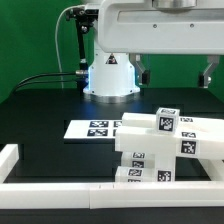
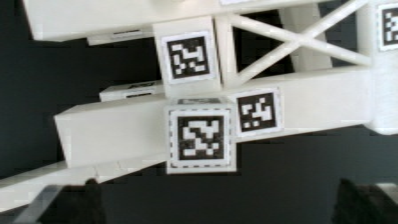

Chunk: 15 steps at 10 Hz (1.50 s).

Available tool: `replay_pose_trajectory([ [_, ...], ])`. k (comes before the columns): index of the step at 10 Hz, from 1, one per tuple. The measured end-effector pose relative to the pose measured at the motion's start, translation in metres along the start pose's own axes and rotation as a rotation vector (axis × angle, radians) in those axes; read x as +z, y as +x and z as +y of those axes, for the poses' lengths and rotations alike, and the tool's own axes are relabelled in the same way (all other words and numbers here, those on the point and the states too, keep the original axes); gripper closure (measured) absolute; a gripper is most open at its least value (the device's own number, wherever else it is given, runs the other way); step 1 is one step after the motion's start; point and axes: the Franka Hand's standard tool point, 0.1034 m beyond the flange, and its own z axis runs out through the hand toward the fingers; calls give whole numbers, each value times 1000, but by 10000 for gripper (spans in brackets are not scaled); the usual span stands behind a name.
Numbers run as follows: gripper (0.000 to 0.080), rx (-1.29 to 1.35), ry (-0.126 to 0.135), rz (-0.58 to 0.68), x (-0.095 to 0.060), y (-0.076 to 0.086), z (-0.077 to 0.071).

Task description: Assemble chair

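several white chair pieces [image 1: 160, 145] lie stacked together on the black table [image 1: 40, 110], toward the exterior view's right, just beside the marker board [image 1: 92, 128]. a low white rail [image 1: 12, 165] borders the table. in the wrist view the gripper [image 2: 217, 205] hangs over a tagged bar [image 2: 116, 125] of the chair, its dark fingers [image 2: 71, 205] spread wide, nothing between them.

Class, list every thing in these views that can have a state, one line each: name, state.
chair parts: clustered together on the table, not gripped.
gripper: open, empty, over the chair parts.
marker board: flat on the table.
border rail: lying along the table's edge.
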Motion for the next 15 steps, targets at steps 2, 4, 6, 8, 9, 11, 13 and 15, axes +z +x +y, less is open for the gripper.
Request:
replay_pose_trajectory([
  [2,151,12,-8,33,22,3,1],
  [4,151,26,-13,45,28,8,3],
  [6,151,37,-25,64,43,12,2],
  [8,151,37,-27,107,54,14,0],
  [9,151,40,-27,108,54,15,1],
  [11,174,41,-27,107,54,16,2],
  [13,362,42,-27,107,54,16,3],
  [15,521,87,-27,110,54,17,11],
])
